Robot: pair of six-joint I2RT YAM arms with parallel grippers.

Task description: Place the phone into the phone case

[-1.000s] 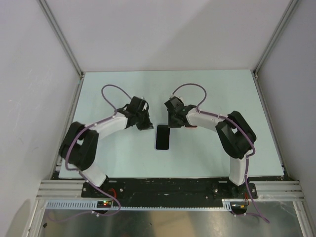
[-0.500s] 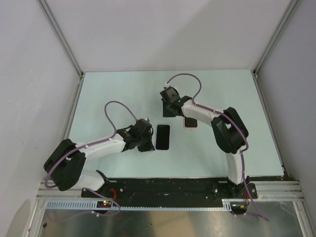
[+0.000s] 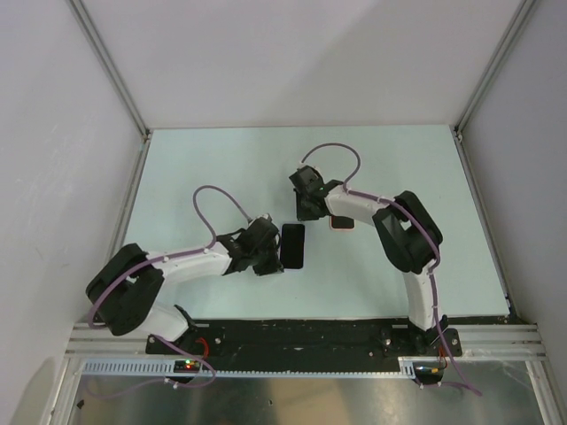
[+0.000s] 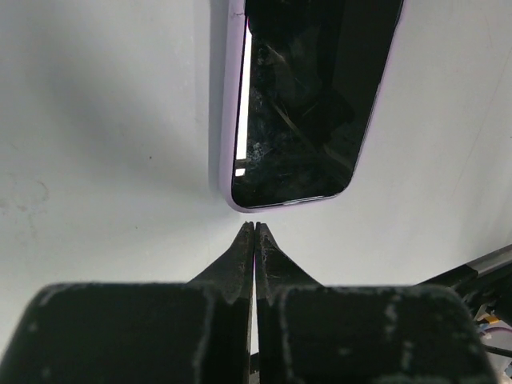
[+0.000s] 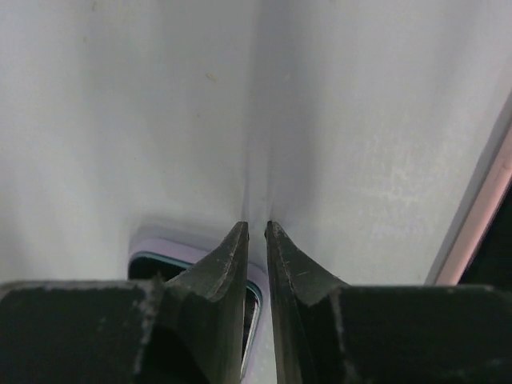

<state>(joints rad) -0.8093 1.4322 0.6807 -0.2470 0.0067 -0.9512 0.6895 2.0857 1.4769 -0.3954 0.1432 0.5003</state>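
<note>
The phone (image 3: 292,245) lies flat mid-table, dark screen up, inside a lilac phone case (image 4: 230,104) whose rim frames it. A thin bright strip shows between the screen and the case's left rim. My left gripper (image 4: 254,226) is shut and empty, its tips just short of the case's rounded end; from above, my left gripper (image 3: 271,255) sits at the phone's left side. My right gripper (image 5: 256,227) hangs low over a corner of the phone case (image 5: 180,242), jaws a narrow gap apart with nothing between them. Overhead, my right gripper (image 3: 306,209) is at the phone's far end.
A dark flat item with a pink rim (image 3: 342,221) lies just right of the right gripper, partly under that arm; its edge (image 5: 478,232) shows in the right wrist view. Enclosure walls and metal posts ring the pale table (image 3: 195,168).
My left gripper swung from the phone's far left down to its left side. My right gripper drew back from the phone's far end, then returned close to it and narrowed slightly.
</note>
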